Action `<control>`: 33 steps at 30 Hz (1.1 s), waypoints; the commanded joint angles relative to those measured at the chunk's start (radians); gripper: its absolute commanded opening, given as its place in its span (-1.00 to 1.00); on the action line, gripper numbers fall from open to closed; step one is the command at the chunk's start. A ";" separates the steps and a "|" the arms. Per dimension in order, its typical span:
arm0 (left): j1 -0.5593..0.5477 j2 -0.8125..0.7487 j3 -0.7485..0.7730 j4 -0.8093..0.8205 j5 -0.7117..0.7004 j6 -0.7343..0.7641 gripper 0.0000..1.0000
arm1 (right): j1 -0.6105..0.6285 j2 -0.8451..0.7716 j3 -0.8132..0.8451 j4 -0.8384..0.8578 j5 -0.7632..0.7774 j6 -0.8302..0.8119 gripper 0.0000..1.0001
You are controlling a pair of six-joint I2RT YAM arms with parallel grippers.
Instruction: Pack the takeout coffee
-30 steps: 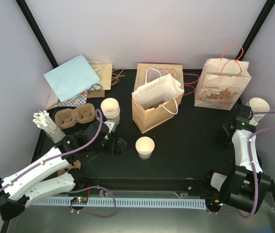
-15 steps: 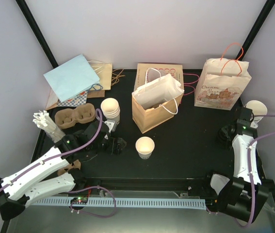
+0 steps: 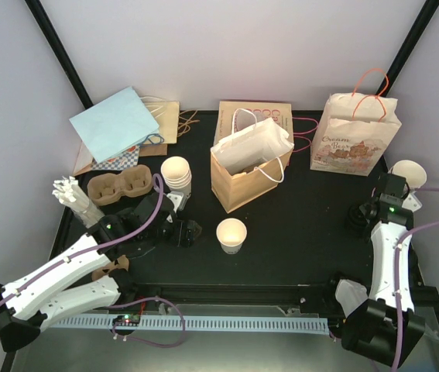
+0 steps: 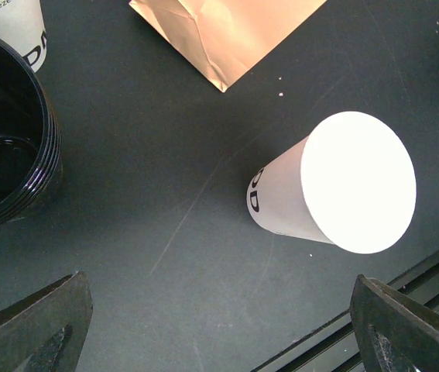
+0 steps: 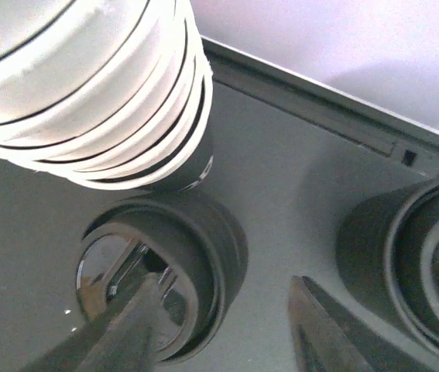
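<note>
The small cream-white paper cup (image 3: 231, 234) stands upright on the black worktop (image 3: 304, 232), near the front of the brown paper bag (image 3: 238, 186). Our left gripper (image 4: 219, 329) hangs wide spread beside it. Our right gripper (image 5: 227, 288), half spread and holding nothing, hovers above a stack of round black plastic lids (image 5: 211, 232). We should pinch only the top lid, then lift straight.
</note>
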 commanded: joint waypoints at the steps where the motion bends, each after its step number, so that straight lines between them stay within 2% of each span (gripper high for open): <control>1: 0.006 -0.010 0.052 -0.021 0.013 0.021 0.88 | -0.005 0.017 0.021 -0.005 0.100 0.055 -0.16; 6: 0.006 -0.006 0.058 -0.031 0.016 0.020 0.87 | -0.005 0.039 0.016 0.009 0.104 0.083 -0.51; 7: 0.006 -0.006 0.058 -0.032 0.016 0.018 0.87 | -0.006 0.039 0.011 0.013 0.105 0.087 -0.67; 10: 0.006 -0.008 0.054 -0.032 0.018 0.012 0.87 | -0.033 0.037 -0.009 0.030 0.090 0.095 -0.96; 21: 0.006 -0.008 0.049 -0.029 0.027 0.002 0.87 | -0.091 0.002 -0.072 0.073 0.076 0.108 -0.98; 33: 0.006 -0.007 0.053 -0.025 0.026 0.006 0.87 | -0.211 0.113 -0.091 0.152 -0.059 0.077 -0.98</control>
